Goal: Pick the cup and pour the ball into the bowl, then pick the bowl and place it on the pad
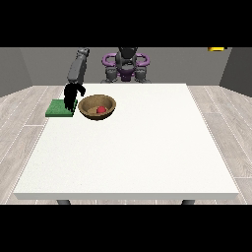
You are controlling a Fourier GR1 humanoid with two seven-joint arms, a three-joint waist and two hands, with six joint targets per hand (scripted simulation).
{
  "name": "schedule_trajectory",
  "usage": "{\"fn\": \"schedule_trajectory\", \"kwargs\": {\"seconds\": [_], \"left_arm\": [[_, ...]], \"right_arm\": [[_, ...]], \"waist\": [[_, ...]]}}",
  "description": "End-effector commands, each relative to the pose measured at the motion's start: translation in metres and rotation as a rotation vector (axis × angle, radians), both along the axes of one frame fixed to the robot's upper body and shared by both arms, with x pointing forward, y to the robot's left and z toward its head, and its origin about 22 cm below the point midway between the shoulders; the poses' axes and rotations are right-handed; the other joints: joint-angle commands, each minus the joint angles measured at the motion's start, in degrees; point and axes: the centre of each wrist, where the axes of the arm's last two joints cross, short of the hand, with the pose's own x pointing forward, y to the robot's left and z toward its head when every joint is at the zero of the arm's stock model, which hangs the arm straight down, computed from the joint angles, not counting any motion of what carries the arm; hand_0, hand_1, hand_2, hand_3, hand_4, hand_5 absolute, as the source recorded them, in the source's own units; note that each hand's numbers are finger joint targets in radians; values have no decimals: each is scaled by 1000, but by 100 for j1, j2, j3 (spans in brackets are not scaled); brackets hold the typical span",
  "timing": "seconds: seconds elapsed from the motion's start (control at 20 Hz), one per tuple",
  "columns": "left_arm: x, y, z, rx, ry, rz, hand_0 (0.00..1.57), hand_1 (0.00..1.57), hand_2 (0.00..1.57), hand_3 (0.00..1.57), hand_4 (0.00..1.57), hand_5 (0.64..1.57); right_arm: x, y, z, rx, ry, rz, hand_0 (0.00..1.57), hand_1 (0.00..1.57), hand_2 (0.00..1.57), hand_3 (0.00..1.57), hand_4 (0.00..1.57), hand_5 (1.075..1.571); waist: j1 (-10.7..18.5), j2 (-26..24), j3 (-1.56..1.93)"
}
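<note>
The hand at the view's left (72, 94) hangs over the right edge of the green pad (60, 109), fingers pointing down; whether they are apart or together I cannot tell. Just right of it, the wooden bowl (97, 107) holds the red ball (101, 110) on the white table (133, 157).

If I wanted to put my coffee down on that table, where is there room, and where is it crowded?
Everything sits at the far corner at the view's left: the green pad, the wooden bowl holding a red ball, and the robot's hand hanging between them. The white table is bare from the bowl to the edge at the view's right and across the whole near half.
</note>
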Motion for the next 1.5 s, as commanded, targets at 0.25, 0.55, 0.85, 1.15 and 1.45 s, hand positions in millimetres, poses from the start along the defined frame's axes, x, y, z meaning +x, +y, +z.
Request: {"fn": "schedule_trajectory", "kwargs": {"seconds": [0.25, 0.55, 0.85, 1.15, 1.45], "left_arm": [[-25, 26, 8, -9, -53, 16, 0, 0, 0, 0, 1012, 1536], [-38, 50, 29, 0, -146, 17, 0, 0, 0, 0, 1013, 1539], [-41, 50, 27, -14, -90, 27, 0, 0, 0, 0, 1024, 1536], [-49, 68, 49, -12, -102, 41, 0, 0, 0, 0, 1022, 1543], [-57, 69, 72, -13, -176, -20, 0, 0, 0, 0, 1028, 1529]], "right_arm": [[9, 12, -25, 13, -14, 1, 0, 0, 0, 0, 523, 1554], [18, -15, -1, -9, -125, 0, 0, 0, 0, 0, 469, 1548], [18, 29, -28, -11, -27, 44, 0, 0, 0, 0, 444, 1547], [41, 45, -13, 7, -23, -5, 0, 0, 0, 0, 498, 1556], [-12, -7, -42, -177, 213, -182, 1571, 1571, 1571, 1571, 944, 1471]], "waist": [[-53, 309, 4], [-50, 907, 2], [-96, 492, 0], [-130, 571, 1], [144, 1109, -5]]}}
